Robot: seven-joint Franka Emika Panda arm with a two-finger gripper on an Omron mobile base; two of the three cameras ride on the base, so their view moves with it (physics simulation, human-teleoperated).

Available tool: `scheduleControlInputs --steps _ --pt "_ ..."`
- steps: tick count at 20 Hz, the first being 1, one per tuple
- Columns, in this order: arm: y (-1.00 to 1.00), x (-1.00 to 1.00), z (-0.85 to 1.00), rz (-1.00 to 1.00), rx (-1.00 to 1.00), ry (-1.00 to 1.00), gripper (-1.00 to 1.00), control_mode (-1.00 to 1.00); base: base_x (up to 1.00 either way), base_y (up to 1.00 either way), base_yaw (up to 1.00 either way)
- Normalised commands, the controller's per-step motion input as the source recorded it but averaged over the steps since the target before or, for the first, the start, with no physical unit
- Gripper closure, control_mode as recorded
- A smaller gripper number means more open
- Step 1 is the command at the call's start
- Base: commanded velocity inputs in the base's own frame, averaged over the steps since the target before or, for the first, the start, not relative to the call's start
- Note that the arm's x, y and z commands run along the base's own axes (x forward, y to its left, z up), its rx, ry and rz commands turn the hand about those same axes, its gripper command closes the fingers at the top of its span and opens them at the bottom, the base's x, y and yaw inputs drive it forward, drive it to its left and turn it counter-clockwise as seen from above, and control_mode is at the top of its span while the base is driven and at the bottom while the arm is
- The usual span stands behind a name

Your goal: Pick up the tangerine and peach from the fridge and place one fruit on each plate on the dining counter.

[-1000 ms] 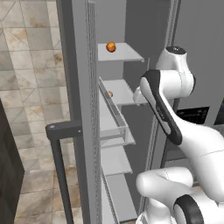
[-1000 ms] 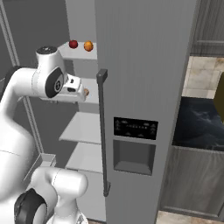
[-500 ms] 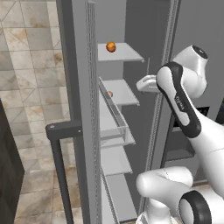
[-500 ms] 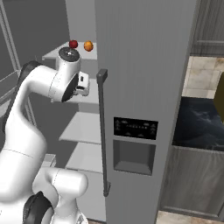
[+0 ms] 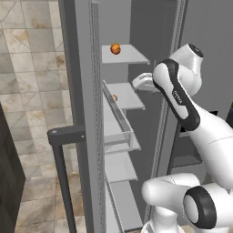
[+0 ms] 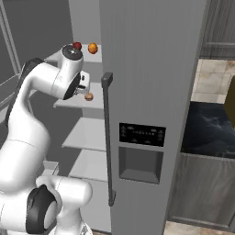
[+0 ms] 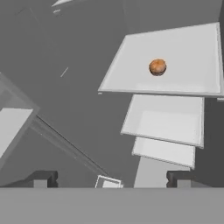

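The fridge [image 6: 151, 69] stands with its left door [image 5: 77, 68] swung open. The tangerine [image 7: 157, 67], small and dull orange-brown, lies on the second pale shelf [image 7: 192, 52]; the base views show it as well [image 6: 88, 96] [image 5: 114, 97]. One shelf up lies the peach [image 6: 92, 47] [image 5: 115, 48]. My gripper [image 7: 111, 179] is open and holds nothing. It hovers above and short of the tangerine, close beside it in the right base view [image 6: 84, 87]. The plates are out of view.
A dark red ball [image 6: 77, 46] sits left of the peach. The open door carries a clear bin [image 5: 119, 123] and a dark handle [image 5: 63, 173]. The closed door has a handle [image 6: 106, 137]. A glossy black marbled counter [image 6: 206, 131] lies right of the fridge.
My hand has risen from the level of the second shelf to just above it, and the elbow has lifted. The jaws have opened a little wider.
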Motion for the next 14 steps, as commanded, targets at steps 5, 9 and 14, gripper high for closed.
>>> scheduleControlInputs --steps 5,9,14 --pt "0.24 0.58 -0.45 -0.04 -0.10 0.03 -1.00 -1.00 0.00 0.00 0.00" --pt "0.00 0.77 -0.85 -0.03 -0.12 0.11 -1.00 -1.00 0.00 0.00 0.00" --pt "0.00 0.60 -0.43 0.00 -0.06 0.02 -1.00 -1.00 0.00 0.00 0.00"
